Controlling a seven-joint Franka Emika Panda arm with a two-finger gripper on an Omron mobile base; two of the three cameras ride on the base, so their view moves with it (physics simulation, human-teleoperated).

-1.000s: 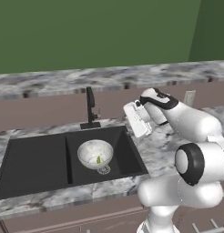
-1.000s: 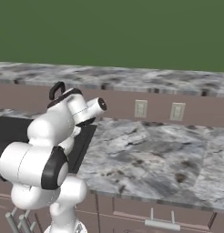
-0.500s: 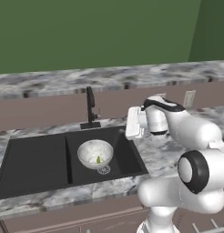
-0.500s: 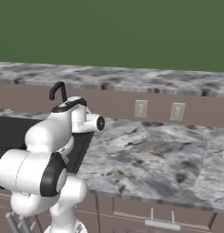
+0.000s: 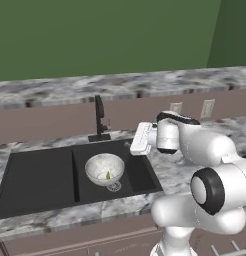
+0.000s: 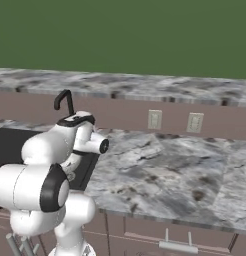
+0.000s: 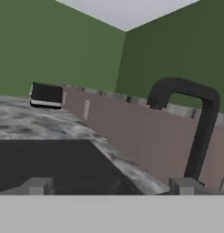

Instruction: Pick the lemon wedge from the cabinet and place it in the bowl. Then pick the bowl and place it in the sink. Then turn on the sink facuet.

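Gripper (image 7: 111,186) wide open, empty, level with sink's right rim, facing faucet. Bowl (image 5: 104,168) sits in right basin of sink (image 5: 40,177), lemon wedge (image 5: 108,175) inside. Faucet (image 5: 99,119) stands at sink's back edge. Best move, I judge: approach lever from the side, push gently, avoid spout. Lever small, hard to make out; fingertips cut off in hand view.

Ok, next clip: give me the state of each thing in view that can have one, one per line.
bowl: upright in the sink's right basin, free of the tool.
lemon wedge: lying inside the bowl.
sink: left basin bare, no water visible.
sink faucet: upright, no water running.
tool: open, holding nothing, facing the faucet.
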